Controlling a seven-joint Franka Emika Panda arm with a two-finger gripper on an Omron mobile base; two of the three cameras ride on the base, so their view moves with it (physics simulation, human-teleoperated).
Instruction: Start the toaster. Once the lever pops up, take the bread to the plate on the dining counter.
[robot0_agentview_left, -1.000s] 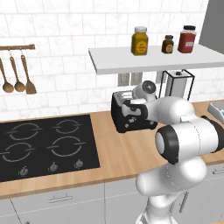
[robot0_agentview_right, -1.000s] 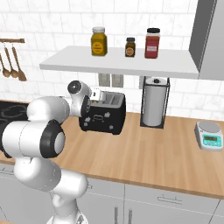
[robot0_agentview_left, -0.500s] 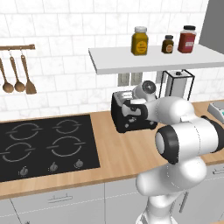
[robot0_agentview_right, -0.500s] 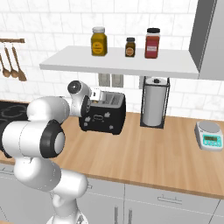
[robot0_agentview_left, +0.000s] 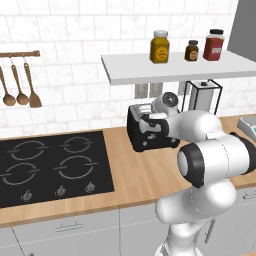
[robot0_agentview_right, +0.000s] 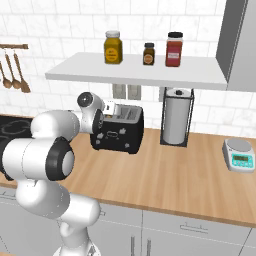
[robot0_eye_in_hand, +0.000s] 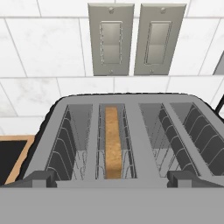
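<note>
Right now the bread (robot0_eye_in_hand: 112, 142) stands on edge in the second slot from the left of the black toaster (robot0_agentview_right: 118, 131), as the hand view looks down on it, sunk between the wire guides. That toaster sits on the wood worktop (robot0_agentview_right: 165, 172) against the tiled wall, below two wall switches (robot0_eye_in_hand: 131, 38) and beside the paper towel holder (robot0_agentview_right: 176, 116). Over its near edge hovers the gripper (robot0_eye_in_hand: 111, 178), jaws spread wide and holding nothing, one dark fingertip at either side.
</note>
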